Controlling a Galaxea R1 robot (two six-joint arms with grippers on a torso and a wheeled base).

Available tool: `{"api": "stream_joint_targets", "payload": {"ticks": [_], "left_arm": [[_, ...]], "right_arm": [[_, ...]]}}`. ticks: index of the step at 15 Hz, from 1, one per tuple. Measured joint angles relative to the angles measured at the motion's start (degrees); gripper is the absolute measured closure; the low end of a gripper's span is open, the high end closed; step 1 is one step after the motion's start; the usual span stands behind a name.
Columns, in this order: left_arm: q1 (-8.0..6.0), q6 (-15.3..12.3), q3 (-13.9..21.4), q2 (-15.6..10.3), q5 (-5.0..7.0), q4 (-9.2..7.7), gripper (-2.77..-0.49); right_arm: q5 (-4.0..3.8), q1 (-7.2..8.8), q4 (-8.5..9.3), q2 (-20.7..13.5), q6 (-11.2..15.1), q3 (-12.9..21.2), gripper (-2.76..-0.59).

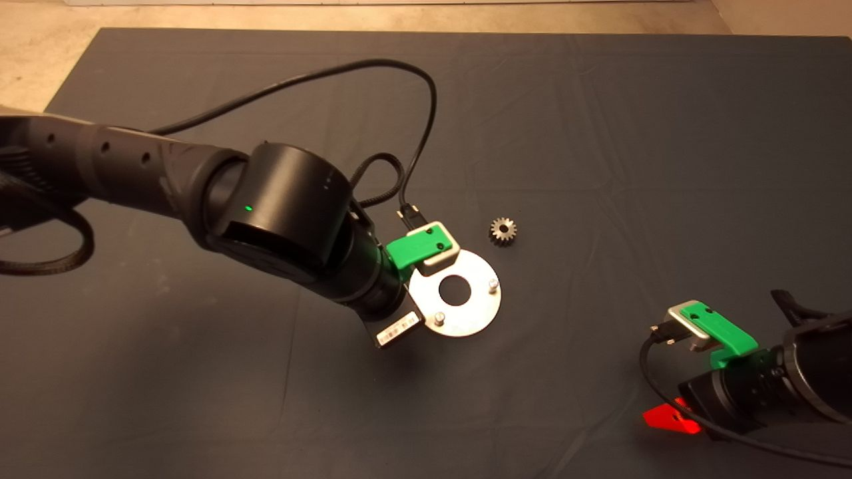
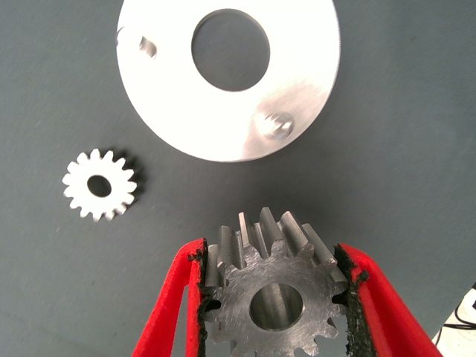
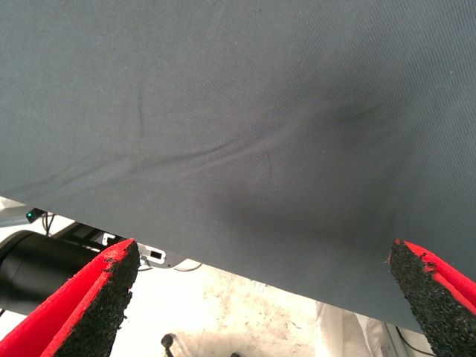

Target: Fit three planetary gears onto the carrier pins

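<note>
Steel gear (image 2: pixel 271 297) clamped flat in our left hand (image 2: pixel 271 305) beside the disc (image 2: pixel 297 97), bore upward so it can drop on a pin (image 2: pixel 277 125); spare gear (image 1: pixel 503 231) near; right hand (image 3: pixel 260 297) wide open, empty, parked at bench edge

Dark mat (image 1: pixel 599 133), pale floor (image 1: pixel 40 60)
</note>
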Motion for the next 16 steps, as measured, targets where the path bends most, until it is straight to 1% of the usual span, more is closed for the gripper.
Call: {"api": "stream_joint_targets", "payload": {"ticks": [2, 4, 6, 8, 9, 10, 12, 13, 14, 15, 16], "left_arm": [[-0.02, -0.01, -1.05, 0.0, -0.13, -0.02, -0.84], [0.01, -0.17, -1.63, 0.05, 0.08, 0.01, -0.84], [0.01, -0.2, -1.63, 0.65, 0.06, 0.0, -0.84], [0.05, -0.2, -1.66, 1.55, 0.01, 0.09, -0.84], [0.23, -0.22, -2.04, 1.79, -0.13, 0.45, -0.84], [0.49, -0.27, -2.6, 2.29, -0.19, 1.14, -0.84], [0.68, -1.29, -3.52, 3.58, 0.0, 2.26, -0.83], [0.95, -1.46, -3.54, 4.19, -0.1, 3.45, -0.83], [1.66, -1.94, -3.54, 4.72, -0.1, 4.61, -0.83], [2.96, -2.56, -3.54, 5.24, -0.14, 5.85, -0.83], [4.26, -2.97, -3.56, 5.89, -0.23, 6.37, -0.83]], "right_arm": [[-0.05, -0.01, 0.0, 0.19, 0.01, 0.0, -2.5], [-0.04, -0.01, 0.0, 0.98, 0.01, 0.0, -2.5], [0.06, -0.04, 0.0, 1.55, 0.01, 0.0, -2.5], [0.04, -0.48, 0.0, 1.66, 0.04, 0.0, -2.5], [-0.02, -0.67, 0.0, 1.79, 0.04, 0.0, -2.5], [-0.02, -0.87, 0.01, 2.4, 0.04, 0.0, -2.5], [0.04, -0.98, 0.01, 3.06, 0.04, 0.0, -2.5], [0.11, -1.0, 0.0, 3.36, 0.04, 0.0, -2.5], [0.11, -1.0, 0.02, 3.36, 0.06, 0.0, -2.5], [0.02, -1.02, 0.02, 3.34, 0.04, 0.0, -2.5], [-0.02, -1.17, 0.02, 3.36, 0.06, 0.0, -2.5]]}}
